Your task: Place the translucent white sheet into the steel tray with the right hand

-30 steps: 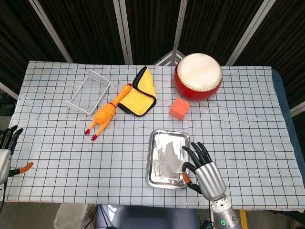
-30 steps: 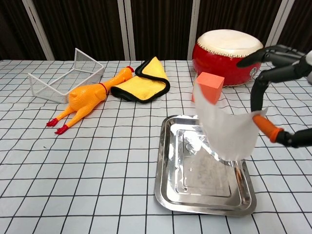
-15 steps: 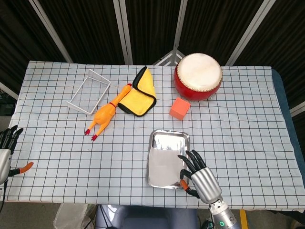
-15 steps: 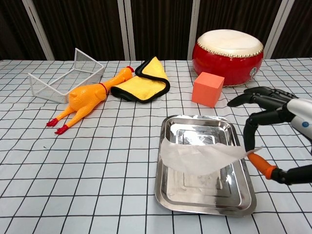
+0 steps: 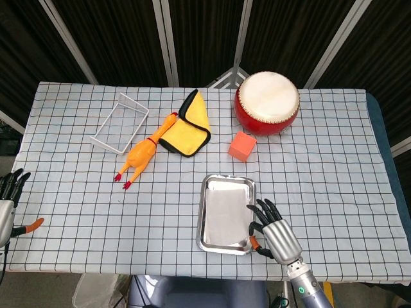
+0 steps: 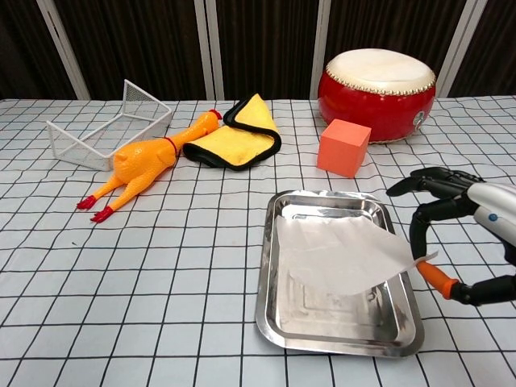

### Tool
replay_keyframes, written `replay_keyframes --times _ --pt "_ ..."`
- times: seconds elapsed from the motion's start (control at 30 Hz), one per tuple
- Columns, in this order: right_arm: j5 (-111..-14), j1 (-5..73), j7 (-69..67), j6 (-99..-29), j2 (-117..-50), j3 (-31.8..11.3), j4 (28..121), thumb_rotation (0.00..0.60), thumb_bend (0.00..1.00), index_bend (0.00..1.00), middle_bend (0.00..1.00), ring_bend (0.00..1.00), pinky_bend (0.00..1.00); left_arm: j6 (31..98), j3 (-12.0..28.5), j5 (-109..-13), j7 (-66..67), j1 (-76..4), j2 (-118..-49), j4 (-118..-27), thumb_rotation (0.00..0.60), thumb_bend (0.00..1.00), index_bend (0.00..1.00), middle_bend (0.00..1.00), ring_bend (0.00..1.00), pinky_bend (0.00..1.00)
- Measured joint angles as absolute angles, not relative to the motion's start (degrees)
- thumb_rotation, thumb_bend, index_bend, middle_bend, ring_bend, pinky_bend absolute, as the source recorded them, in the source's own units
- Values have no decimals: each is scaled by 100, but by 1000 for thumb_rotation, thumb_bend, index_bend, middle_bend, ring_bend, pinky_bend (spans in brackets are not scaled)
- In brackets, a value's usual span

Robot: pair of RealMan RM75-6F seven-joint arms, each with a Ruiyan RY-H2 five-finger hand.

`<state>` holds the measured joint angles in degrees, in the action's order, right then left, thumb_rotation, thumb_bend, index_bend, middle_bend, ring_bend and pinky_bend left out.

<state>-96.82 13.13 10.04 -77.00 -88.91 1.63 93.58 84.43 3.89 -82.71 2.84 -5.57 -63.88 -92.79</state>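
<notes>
The translucent white sheet lies almost flat inside the steel tray near the table's front edge. Its right corner rises over the tray's right rim. My right hand sits just right of the tray and pinches that corner between a dark finger and the orange-tipped thumb, with the other fingers spread. My left hand hangs off the table's left edge, holding nothing, fingers apart.
Behind the tray stand an orange cube and a red drum. A yellow cloth, a rubber chicken and a white wire basket lie at the back left.
The sheet went from hanging upright above the tray to lying down in it. My right hand lowered and drew toward the tray's near right side, still holding the corner.
</notes>
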Motion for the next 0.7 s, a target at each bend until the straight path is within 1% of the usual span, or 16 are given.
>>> replay_keyframes --times 0.23,0.5,0.6,0.7 --pt "-9416 1344 1075 -7609 -9058 27 9293 600 562 663 181 0 0 8509 395 -8278 241 -524 -6358 -9287 600 0 0 0 0 0" --pt "-9272 1379 1186 -7509 -9196 -1 9298 600 562 659 181 0 0 8500 389 -8297 217 -528 -6344 -9277 600 0 0 0 0 0" --pt "-9256 1382 1223 -7493 -9212 17 9318 600 562 565 181 0 0 8503 386 -8307 211 -527 -6343 -9273 600 0 0 0 0 0" --pt "-9272 1380 1279 -7498 -9190 46 9359 600 564 386 152 0 0 8496 384 -8311 200 -530 -6341 -9273 600 0 0 0 0 0"
